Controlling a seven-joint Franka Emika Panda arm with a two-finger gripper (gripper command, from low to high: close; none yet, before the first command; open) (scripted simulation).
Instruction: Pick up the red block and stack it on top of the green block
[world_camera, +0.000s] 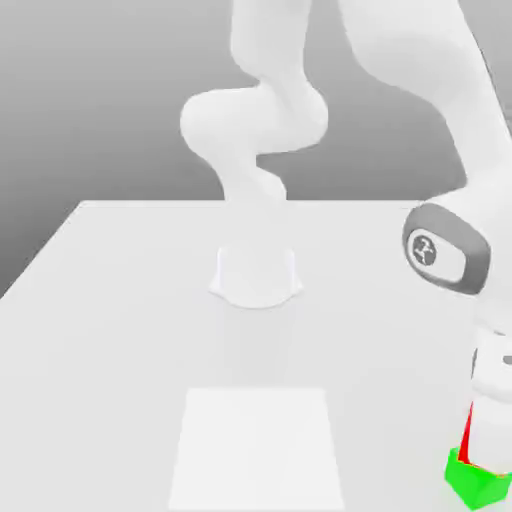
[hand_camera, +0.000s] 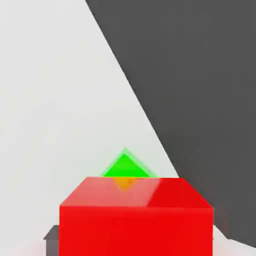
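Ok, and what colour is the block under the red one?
Bright green; best seen in the exterior view.

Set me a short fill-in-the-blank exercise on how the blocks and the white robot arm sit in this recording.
1. The bright red cube is directly above the bright ____ cube.
2. The hand view shows the two cubes turned so that their edges are not ____ to each other.
3. In the exterior view, both cubes are near the picture's ____ edge.

Missing words: green; parallel; right.

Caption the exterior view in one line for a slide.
The red block sits above the green block beneath the arm's gripper.
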